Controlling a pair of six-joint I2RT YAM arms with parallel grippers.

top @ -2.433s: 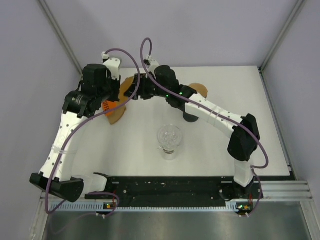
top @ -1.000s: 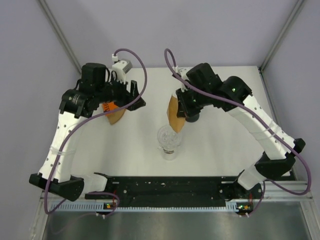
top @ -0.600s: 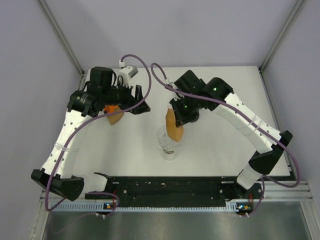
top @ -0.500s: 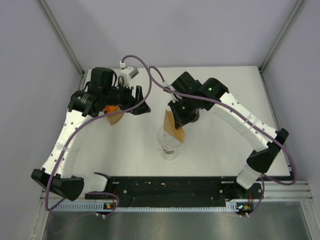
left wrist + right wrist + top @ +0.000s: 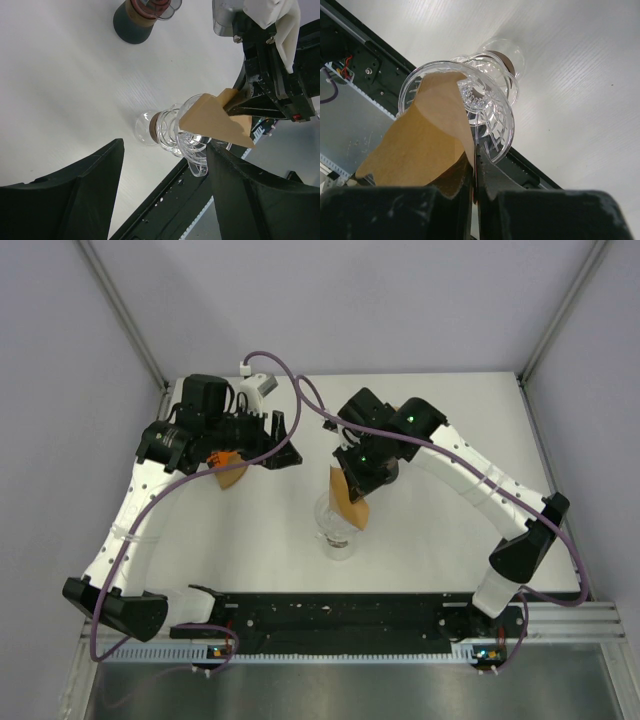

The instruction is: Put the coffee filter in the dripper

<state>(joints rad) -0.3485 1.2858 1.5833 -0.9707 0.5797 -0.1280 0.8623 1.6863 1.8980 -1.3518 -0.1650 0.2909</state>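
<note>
Right arm: since the earliest frame it has moved from the back of the bench (image 5: 250,530), a little left of centre, to the middle, carrying one filter away from the stack.
Right pincer (image 5: 472,167): clenched on the upper edge of the coffee filter (image 5: 420,145); jaws pressed together with paper between them.
Coffee filter position: hangs point-down over the dripper (image 5: 492,125). In the right wrist view its lower tip sits just inside the glass rim on the near side; most of the paper is above and outside the rim.
Coffee filter shape: partly opened, its sides spread apart.
Dripper: clear ribbed glass, upright in the middle of the bench, near edge side; nothing else in it.
Left pincer (image 5: 282,445): released, jaws wide apart, holding nothing, poised left of the dripper and looking at it.
Spare filters (image 5: 232,475): brown stack at far left, under the left arm.
Done: filter picked, carried, tip started into the cone.
Left, by my estimate: lower it fully, seat it against the ribs, let go, withdraw.
</note>
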